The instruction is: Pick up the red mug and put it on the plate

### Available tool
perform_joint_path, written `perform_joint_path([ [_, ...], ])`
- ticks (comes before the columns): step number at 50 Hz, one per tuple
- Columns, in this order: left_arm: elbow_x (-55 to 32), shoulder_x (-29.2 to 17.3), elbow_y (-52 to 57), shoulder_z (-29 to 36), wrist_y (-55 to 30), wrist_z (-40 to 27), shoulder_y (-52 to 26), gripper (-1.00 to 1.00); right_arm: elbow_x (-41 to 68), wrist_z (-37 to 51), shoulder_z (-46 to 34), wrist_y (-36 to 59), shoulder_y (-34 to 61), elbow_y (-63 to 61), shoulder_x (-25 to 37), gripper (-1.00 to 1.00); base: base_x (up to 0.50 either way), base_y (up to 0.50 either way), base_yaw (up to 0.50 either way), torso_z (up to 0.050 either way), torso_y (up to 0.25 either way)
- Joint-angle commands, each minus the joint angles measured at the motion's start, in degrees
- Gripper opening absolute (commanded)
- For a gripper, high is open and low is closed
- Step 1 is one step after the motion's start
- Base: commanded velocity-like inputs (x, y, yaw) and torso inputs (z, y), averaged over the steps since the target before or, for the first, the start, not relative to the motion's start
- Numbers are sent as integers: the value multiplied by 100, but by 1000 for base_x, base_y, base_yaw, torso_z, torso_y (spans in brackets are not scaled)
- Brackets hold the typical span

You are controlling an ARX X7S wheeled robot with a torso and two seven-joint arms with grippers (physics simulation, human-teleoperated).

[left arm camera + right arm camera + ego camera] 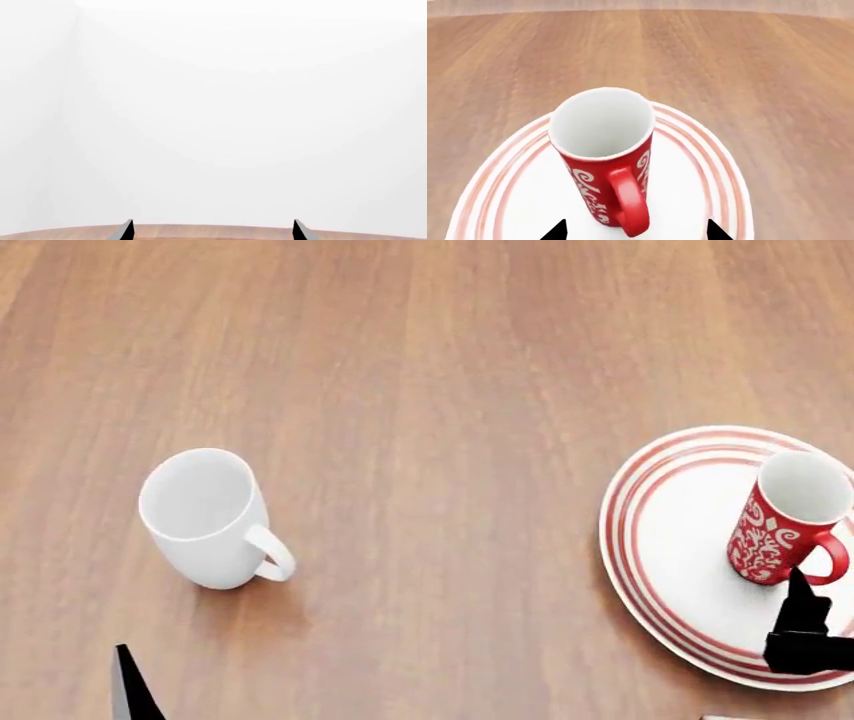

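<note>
Your right gripper (636, 231) stands with its two dark fingertips (557, 231) spread apart, one on either side of the red mug's handle, and neither tip touches the mug. In the head view the same gripper (805, 630) shows as a dark shape at the near edge of the plate, just in front of the mug.

The red mug (604, 155) stands upright on the plate (507, 175), directly ahead of the right gripper, with its loop handle turned toward the fingertips. In the head view the red mug (785, 518) sits at the plate's (667, 540) middle, inside the red rings. The white swirl pattern on the mug carries no readable lettering — no brand or label can be made out on either mug or on the plate.

Your left gripper (212, 231) also has its fingertips (124, 231) held wide apart, with nothing between them. Ahead of it you see only a thin strip of the wooden table (213, 232) and a blank white background. In the head view one tip of it (131, 685) shows at the lower edge.

The plain white mug (203, 515) stands upright on the table (427, 360), just ahead of the left gripper and well apart from the plate — its handle points toward the plate side.
</note>
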Motion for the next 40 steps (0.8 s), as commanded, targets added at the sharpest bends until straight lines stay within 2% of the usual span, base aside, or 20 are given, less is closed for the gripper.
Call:
perform_joint_path([
  [1, 25, 1, 7, -35, 0, 0, 15, 100, 118, 116, 10, 138, -366, -1047, 315, 100, 0, 0, 0, 0, 0],
  [40, 102, 0, 58, -126, 0, -2, 53, 100, 354, 232, 199, -20, -1012, -3464, 1072, 100, 0, 0, 0, 0, 0],
])
